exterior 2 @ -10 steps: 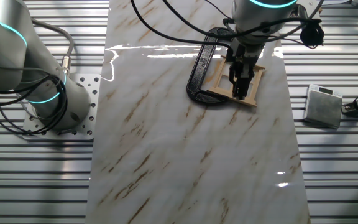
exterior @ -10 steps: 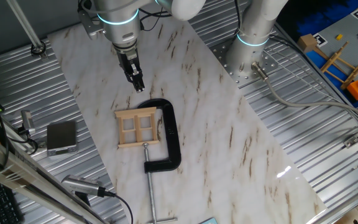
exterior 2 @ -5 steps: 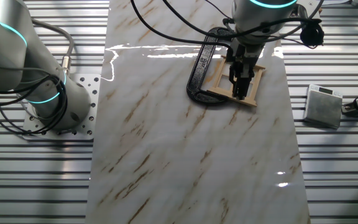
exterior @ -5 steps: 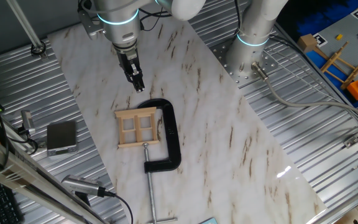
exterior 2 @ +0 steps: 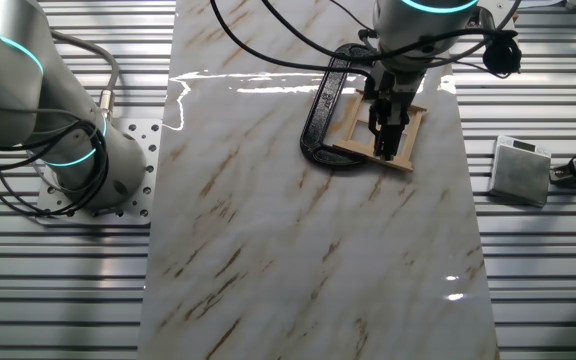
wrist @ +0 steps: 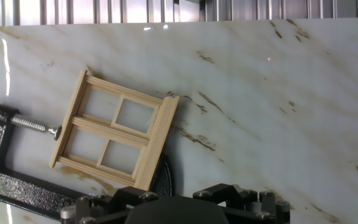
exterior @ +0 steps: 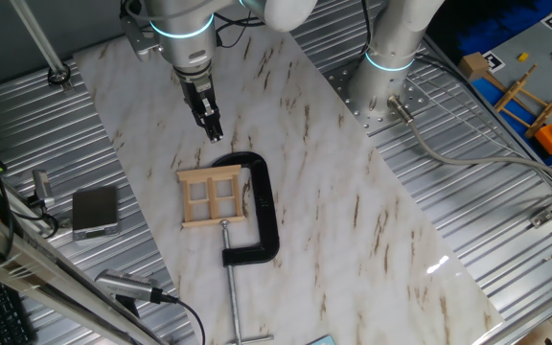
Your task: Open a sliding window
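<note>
The sliding window (exterior: 214,196) is a small light wooden frame with thin crossbars, lying flat on the marble tabletop (exterior: 333,211). It also shows in the other fixed view (exterior 2: 360,130) and in the hand view (wrist: 114,134). A black C-clamp (exterior: 262,206) lies flat on the table around its right side, not holding it down. My gripper (exterior: 210,123) hangs above the table, a little beyond the window's far edge and apart from it. Its fingers are wide open and hold nothing. In the other fixed view the gripper (exterior 2: 388,135) stands in front of the window. The fingertips do not show in the hand view.
A small grey box (exterior: 95,211) sits on the ribbed metal surface left of the marble top. A second arm's base (exterior: 391,57) stands at the back right. A wooden rack toy (exterior: 523,96) with blue and orange pieces lies far right. The clamp's screw handle (exterior: 236,297) points toward the front edge.
</note>
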You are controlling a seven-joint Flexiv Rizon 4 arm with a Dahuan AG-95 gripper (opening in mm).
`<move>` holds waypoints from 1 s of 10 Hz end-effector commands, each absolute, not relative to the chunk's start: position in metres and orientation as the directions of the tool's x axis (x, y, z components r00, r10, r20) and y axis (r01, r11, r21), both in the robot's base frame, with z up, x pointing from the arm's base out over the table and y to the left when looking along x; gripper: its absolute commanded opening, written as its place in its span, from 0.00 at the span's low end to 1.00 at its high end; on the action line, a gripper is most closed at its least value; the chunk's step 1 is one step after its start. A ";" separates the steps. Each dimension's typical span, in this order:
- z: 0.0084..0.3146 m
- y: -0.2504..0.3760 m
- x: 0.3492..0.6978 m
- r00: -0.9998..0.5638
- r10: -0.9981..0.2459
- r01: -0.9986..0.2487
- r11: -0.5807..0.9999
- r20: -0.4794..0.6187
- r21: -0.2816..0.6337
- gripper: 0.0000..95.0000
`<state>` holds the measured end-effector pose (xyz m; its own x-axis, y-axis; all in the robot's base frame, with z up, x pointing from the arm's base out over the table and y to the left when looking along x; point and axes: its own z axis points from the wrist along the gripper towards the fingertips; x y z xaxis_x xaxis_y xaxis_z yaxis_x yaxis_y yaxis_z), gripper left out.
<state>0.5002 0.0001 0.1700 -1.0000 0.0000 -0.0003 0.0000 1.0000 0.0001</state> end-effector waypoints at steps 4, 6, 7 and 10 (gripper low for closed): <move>0.170 0.000 0.500 -0.997 -0.078 -0.078 0.997 -0.007 0.014 0.00; 0.170 0.000 0.500 -0.997 -0.079 -0.079 0.997 -0.007 0.013 0.00; 0.170 0.000 0.500 -0.997 -0.079 -0.079 0.997 -0.007 0.012 0.00; 0.170 0.000 0.500 -0.997 -0.079 -0.079 0.997 -0.007 0.012 0.00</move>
